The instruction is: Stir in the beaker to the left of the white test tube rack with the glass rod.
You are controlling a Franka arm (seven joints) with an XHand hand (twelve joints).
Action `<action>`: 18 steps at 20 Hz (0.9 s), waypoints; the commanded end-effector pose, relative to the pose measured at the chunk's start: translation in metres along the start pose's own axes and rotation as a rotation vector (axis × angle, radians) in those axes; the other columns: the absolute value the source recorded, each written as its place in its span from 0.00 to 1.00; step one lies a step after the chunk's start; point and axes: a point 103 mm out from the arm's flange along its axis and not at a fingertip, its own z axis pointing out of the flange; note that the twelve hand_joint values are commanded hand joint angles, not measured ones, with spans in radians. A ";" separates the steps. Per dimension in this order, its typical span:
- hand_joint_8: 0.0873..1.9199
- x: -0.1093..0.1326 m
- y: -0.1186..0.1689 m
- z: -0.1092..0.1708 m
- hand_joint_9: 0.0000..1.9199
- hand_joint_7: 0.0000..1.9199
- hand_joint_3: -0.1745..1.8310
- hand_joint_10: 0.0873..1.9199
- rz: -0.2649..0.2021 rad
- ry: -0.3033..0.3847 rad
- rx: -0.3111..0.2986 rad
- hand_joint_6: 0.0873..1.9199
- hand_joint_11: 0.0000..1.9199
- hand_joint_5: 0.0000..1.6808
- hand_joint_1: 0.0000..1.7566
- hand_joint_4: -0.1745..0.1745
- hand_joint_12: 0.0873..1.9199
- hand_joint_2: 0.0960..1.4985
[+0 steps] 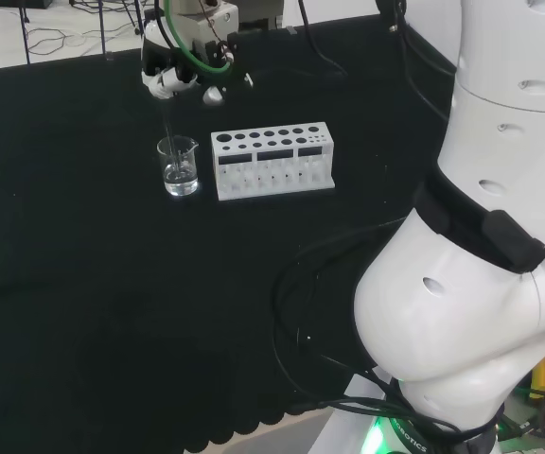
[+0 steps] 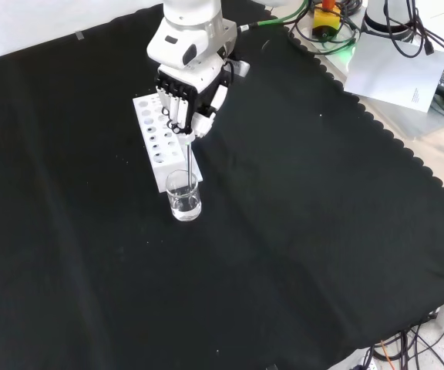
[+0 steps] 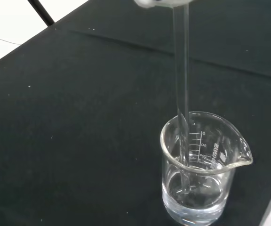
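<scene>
A small clear glass beaker with a little clear liquid stands on the black cloth, just left of the white test tube rack in the head view. The hand hovers above the beaker, fingers curled round a thin glass rod. The rod hangs nearly upright. Its lower end dips into the liquid near the beaker's wall in the wrist view.
The arm's big white links stand at the right of the head view, with black cables beside them. In the front view the cloth's scalloped edge runs down the right, with papers and cables beyond it.
</scene>
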 end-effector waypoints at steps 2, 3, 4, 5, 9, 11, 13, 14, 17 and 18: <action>0.38 -0.004 0.019 -0.004 0.81 0.67 0.00 0.39 -0.028 0.005 -0.039 0.15 0.82 0.75 0.75 0.00 0.36 0.70; 0.38 -0.007 0.021 -0.006 0.81 0.67 0.00 0.39 -0.027 0.003 -0.045 0.15 0.82 0.74 0.75 0.00 0.36 0.70; 0.38 -0.009 0.022 -0.007 0.81 0.67 0.00 0.39 -0.026 0.004 -0.049 0.15 0.82 0.74 0.75 0.00 0.36 0.70; 0.38 -0.012 0.023 -0.009 0.81 0.67 0.00 0.39 -0.023 0.004 -0.052 0.15 0.82 0.74 0.75 0.00 0.36 0.70; 0.38 -0.032 0.019 -0.011 0.81 0.67 0.00 0.39 0.015 0.002 -0.053 0.15 0.82 0.74 0.75 0.00 0.36 0.70; 0.38 -0.041 0.012 -0.010 0.81 0.67 0.00 0.39 0.034 0.003 -0.048 0.15 0.82 0.74 0.75 0.00 0.36 0.70; 0.38 -0.046 0.006 -0.010 0.81 0.67 0.00 0.39 0.046 0.003 -0.047 0.15 0.82 0.74 0.75 0.00 0.36 0.70; 0.38 -0.048 0.003 -0.010 0.81 0.67 0.00 0.39 0.053 0.004 -0.046 0.15 0.82 0.74 0.75 0.00 0.36 0.70; 0.38 -0.050 -0.007 -0.010 0.81 0.67 0.00 0.39 0.071 0.010 -0.041 0.15 0.82 0.74 0.75 0.00 0.36 0.70; 0.38 -0.048 -0.009 -0.010 0.81 0.67 0.00 0.39 0.070 0.010 -0.037 0.15 0.82 0.74 0.75 0.00 0.36 0.70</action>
